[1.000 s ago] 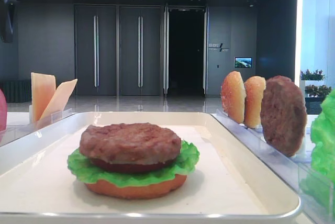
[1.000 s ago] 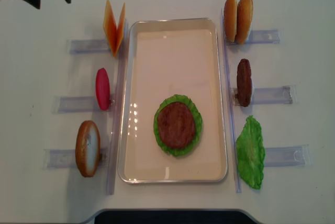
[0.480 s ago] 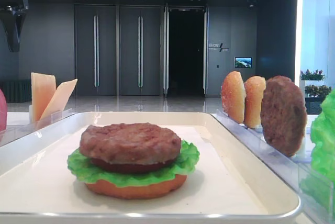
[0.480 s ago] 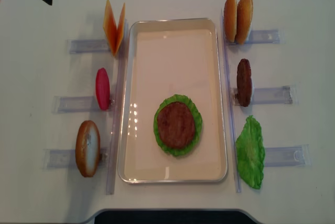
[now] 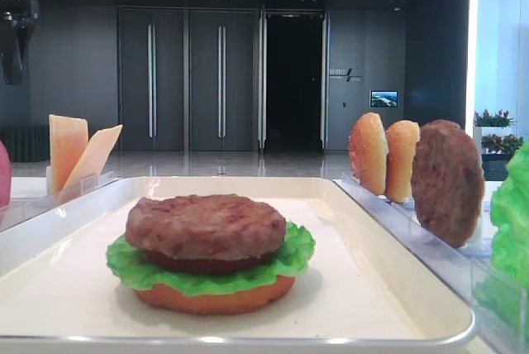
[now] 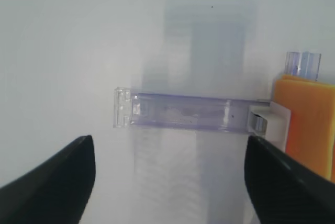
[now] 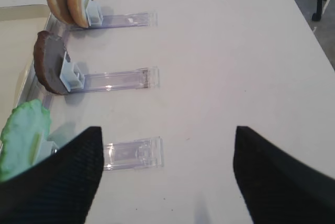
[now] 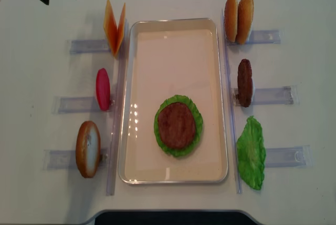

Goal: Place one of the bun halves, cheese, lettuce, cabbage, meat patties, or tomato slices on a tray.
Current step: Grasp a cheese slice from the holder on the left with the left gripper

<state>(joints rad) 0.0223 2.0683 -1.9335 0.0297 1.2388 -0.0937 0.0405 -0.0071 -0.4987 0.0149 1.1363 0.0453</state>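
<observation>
From the low front view, a partial burger sits on the large white rectangular tray [image 5: 397, 288]: a golden-orange bun half [image 5: 215, 298] at the bottom, a ruffled green lettuce leaf [image 5: 136, 267] over it, a rough brown meat patty [image 5: 207, 226] on top; so three layers are down, and cheese, tomato or a top bun look like what is left; the tray floor behind the stack lies bare right to the far rim.

From the right wrist view, the right gripper [image 7: 167, 174] hovers over bare white tabletop [image 7: 225, 51], its dark fingers spread wide with nothing between them; the clear plastic racks [image 7: 118, 80] lie to its left with a spare patty and buns upright in them; plenty of room on its right.

From the left wrist view, the left gripper [image 6: 167, 174] has its jaws wide apart and empty above another clear rack; the pale orange cheese slice [image 6: 309, 124] stands at the rack's right end, just off to the side of the jaws.

From overhead, the left gripper hangs at the far left corner, well apart from the two cheese slices leaning in a V beside the tray's rim; the pink tomato slice [image 8: 103, 89] and a spare bun wait below; the raised rim is the edge to clear on the way in.
</observation>
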